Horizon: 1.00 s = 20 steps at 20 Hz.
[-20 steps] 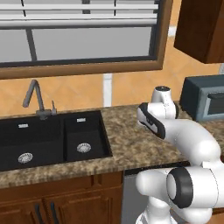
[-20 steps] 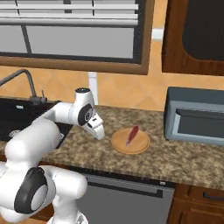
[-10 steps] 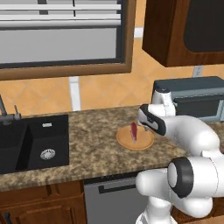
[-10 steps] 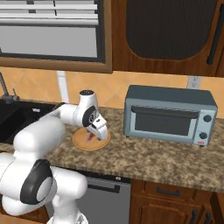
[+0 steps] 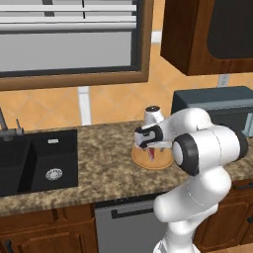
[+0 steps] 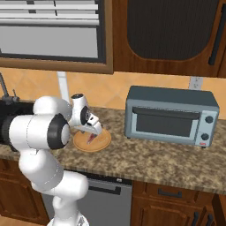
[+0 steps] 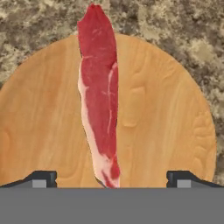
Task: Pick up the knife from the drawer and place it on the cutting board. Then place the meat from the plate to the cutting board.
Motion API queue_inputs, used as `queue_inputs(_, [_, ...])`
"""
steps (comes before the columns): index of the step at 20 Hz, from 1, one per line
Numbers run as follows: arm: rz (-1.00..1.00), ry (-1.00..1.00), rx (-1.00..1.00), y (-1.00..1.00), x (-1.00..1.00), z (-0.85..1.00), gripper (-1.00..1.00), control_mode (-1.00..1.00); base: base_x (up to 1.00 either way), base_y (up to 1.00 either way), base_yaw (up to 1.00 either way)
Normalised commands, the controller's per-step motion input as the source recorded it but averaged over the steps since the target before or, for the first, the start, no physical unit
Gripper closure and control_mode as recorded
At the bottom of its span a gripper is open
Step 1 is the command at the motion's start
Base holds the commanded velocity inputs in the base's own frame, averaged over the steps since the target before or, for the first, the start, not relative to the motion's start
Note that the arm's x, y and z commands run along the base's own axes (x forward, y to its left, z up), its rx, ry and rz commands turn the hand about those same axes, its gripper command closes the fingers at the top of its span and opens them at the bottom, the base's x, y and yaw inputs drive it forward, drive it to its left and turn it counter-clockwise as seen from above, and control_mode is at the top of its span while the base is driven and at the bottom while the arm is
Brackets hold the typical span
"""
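With its jaws spread wide, the gripper (image 7: 112, 181) hangs right over the meat (image 7: 99, 100) lying along the plate (image 7: 166, 127), and that floppy, slick-looking strip probably wants a pinch across its narrow middle.

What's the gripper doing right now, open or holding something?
Gripper: open, holding nothing, above the red raw meat strip on the round tan wooden plate.

The white arm rises from the base, bends at its dark elbow joint and reaches forward and down, the wrist turned so the hand points at the table. The gripper (image 7: 112, 179) hangs low with its jaws spread wide, the two dark fingertips (image 7: 41, 178) far apart and closed on nothing.
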Motion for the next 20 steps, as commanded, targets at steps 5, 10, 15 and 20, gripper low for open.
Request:
queue_inputs(5, [0.13,0.09,0.08,-0.26,0.19,-0.18,-1.0,-1.0,0.0,0.0,0.0])
queue_inputs(10, [0.06,0.0,0.17,-0.29,0.08,-0.29,-1.0,-1.0,0.0,0.0,0.0])
queue_inputs(15, [0.0,0.0,0.01,0.12,0.06,-0.25,-1.0,-1.0,0.0,0.0,0.0])
queue_inputs(20, [0.0,0.03,0.0,0.23,0.04,0.0,-1.0,-1.0,0.0,0.0,0.0])
